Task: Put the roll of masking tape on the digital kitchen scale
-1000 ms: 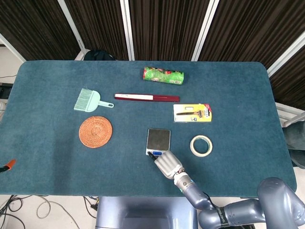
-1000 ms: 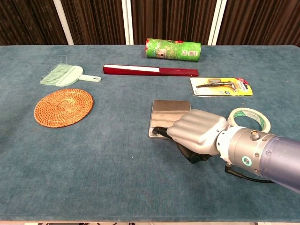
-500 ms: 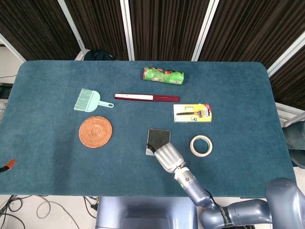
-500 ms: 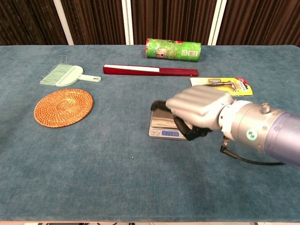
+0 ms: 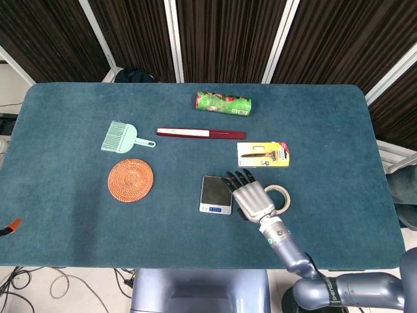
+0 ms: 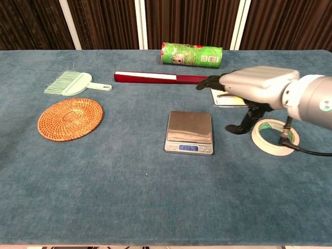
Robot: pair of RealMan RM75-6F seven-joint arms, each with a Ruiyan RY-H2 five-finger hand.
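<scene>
The roll of masking tape [image 6: 275, 137] lies flat on the counter [image 5: 78, 215], to the right of the digital kitchen scale [image 6: 189, 133] and apart from it, with its open core facing up. I judge it light, rigid enough in the ring to keep its shape under a firm pinch, and not fragile; the paper outer face should give good friction, while the flat lie on the cloth-like counter surface leaves little room to get under the lower edge. I therefore plan to take hold across the ring wall, one finger inside the core and the thumb on the outer face, or else span the outer diameter from above. My right hand [image 6: 254, 88] hovers above the counter between the scale and the roll, partly over the roll's near-left rim in the head view; its fingers [image 5: 238, 177] are spread, pointing away from me, and it holds nothing. In the chest view the thumb hangs down just beside the roll's left edge; I cannot tell whether it touches. My left hand is visible only by its tip, at the left edge of the head view. The scale's steel platform is bare and its display is lit, so the roll needs only a short lateral carry and a flat set-down centred on the platform.
</scene>
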